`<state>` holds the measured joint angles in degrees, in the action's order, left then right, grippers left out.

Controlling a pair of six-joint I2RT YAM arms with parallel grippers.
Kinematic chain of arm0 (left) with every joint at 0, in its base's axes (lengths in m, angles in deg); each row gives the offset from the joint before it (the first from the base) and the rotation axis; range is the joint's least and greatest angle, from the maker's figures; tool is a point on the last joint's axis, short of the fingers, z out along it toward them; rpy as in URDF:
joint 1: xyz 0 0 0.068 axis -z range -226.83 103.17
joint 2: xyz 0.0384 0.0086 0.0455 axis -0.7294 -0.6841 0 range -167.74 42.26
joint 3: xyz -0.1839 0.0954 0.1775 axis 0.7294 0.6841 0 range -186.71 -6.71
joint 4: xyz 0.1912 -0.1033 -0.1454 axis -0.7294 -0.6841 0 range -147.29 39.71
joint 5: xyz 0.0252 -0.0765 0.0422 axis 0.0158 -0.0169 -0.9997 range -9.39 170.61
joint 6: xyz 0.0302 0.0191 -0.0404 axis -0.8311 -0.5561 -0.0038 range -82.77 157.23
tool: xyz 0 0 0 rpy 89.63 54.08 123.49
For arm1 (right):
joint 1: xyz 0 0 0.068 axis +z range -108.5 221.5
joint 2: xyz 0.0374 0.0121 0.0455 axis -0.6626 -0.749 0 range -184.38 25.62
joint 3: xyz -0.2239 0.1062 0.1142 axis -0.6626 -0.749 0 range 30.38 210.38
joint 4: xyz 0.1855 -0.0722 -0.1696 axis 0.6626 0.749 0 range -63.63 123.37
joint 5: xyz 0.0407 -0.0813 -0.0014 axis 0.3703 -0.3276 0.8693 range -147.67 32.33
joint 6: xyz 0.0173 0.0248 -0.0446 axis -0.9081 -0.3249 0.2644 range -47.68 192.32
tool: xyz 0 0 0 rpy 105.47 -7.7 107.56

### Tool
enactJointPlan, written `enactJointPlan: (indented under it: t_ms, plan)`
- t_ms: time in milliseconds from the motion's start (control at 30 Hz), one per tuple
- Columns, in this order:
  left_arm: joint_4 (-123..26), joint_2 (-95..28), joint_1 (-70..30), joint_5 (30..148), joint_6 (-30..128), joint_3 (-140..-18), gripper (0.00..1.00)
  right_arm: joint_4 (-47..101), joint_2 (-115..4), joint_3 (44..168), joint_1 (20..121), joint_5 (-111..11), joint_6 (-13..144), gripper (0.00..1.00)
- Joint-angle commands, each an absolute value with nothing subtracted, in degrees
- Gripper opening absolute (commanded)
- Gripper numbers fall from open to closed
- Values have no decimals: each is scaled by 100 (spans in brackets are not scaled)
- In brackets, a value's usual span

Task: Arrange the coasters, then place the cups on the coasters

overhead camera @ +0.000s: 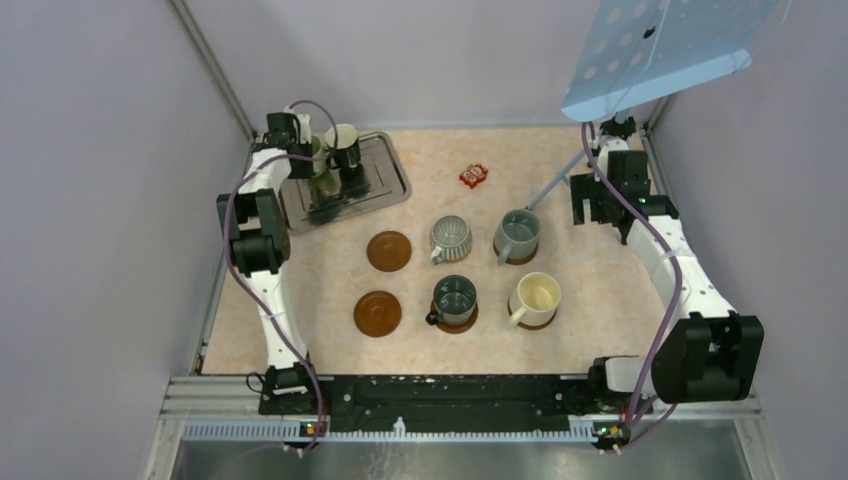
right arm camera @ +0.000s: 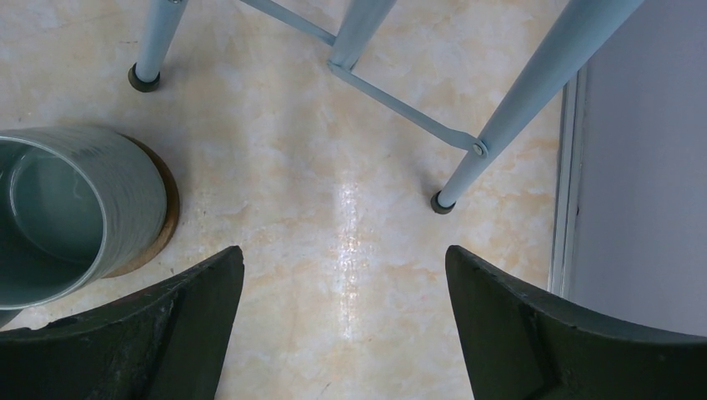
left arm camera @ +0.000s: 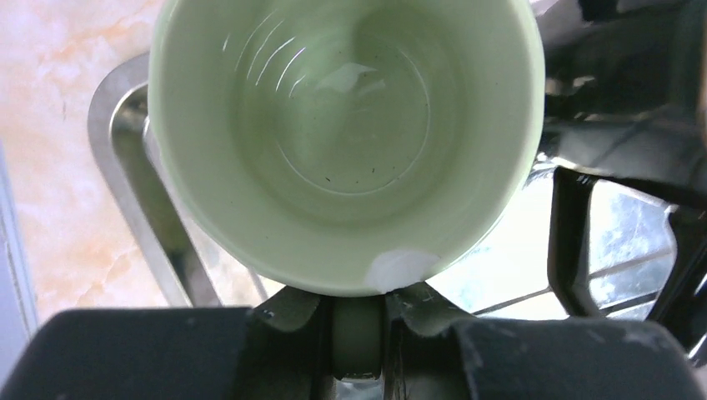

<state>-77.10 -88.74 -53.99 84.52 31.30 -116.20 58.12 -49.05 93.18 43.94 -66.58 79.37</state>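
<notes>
In the left wrist view my left gripper (left arm camera: 358, 307) is shut on the handle of the pale green cup (left arm camera: 342, 133), which stands in the metal tray (left arm camera: 125, 175). From above, this gripper (overhead camera: 310, 165) is at the tray's left side, with the black cup (overhead camera: 343, 141) right beside it. Two dark coasters (overhead camera: 389, 251) (overhead camera: 378, 313) lie bare. The grey-blue cup (overhead camera: 517, 236), dark grey-green cup (overhead camera: 455, 299) and cream cup (overhead camera: 535, 298) each stand on a coaster. The ribbed grey cup (overhead camera: 450, 238) hides whatever is under it. My right gripper (right arm camera: 342, 275) hangs open over bare table, right of the grey-blue cup (right arm camera: 75, 208).
The metal tray (overhead camera: 385, 165) sits at the back left. A small red packet (overhead camera: 474, 176) lies at the back centre. A pale blue stand (overhead camera: 660, 50) rises at the back right, and its legs (right arm camera: 492, 133) are just ahead of my right gripper, near the side wall.
</notes>
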Motion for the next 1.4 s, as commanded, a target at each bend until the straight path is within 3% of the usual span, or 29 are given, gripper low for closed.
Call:
enactJointPlan:
  t_ms: [0, 367, 800, 1100, 1367]
  plan:
    - [-7053, -7856, -5570, 8297, 3095, -11384, 0, 5703, -4715, 9445, 4361, -6598, 7963, 89]
    - [-6137, -5988, -5580, 8968, 2868, -10019, 0, 5586, -4523, 9233, 4363, -6367, 7954, 89]
    - [-7160, -3662, -5396, 11940, 1798, -8237, 0, 5542, -4270, 9003, 4361, -6222, 7885, 89]
    - [-7235, -2641, -3951, 10825, 1501, -6576, 0, 5528, -4130, 8865, 4367, -6222, 7812, 89]
    - [-6602, -2605, -3342, 10393, 2124, -5541, 0, 5556, -4060, 8791, 4362, -6252, 7811, 89]
